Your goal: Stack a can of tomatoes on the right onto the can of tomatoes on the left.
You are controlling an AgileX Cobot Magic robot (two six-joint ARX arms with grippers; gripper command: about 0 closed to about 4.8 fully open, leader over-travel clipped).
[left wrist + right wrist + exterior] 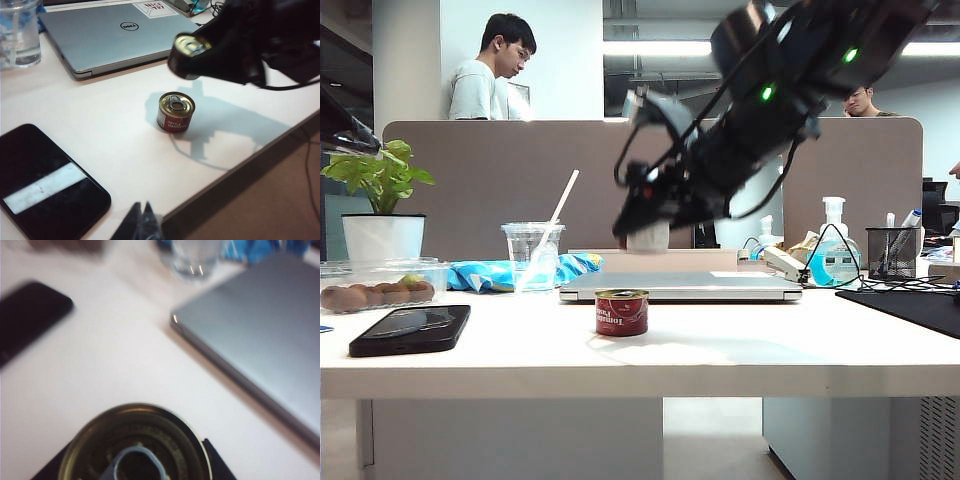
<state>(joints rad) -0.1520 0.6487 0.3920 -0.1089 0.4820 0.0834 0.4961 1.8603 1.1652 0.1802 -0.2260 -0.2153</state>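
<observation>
One can of tomatoes [621, 312] [175, 112] stands upright on the white table [720, 350], in front of the laptop; it is red with a gold pull-tab lid. A second can [186, 49] [135, 445] hangs tilted in the air above and just beyond it, with my right gripper [642, 212] [134, 462] shut on its sides. In the exterior view this can's pale lower part shows below the dark gripper. My left gripper [142, 220] is shut and empty, raised above table height at the far left, well away from both cans.
A closed silver laptop [680, 287] lies just behind the standing can. On the left are a black phone [410, 330], a plastic cup with a straw [532, 255], a potted plant [382, 235] and a fruit tray [370, 290]. At the right are a sanitizer bottle [833, 255] and a black mat [910, 305].
</observation>
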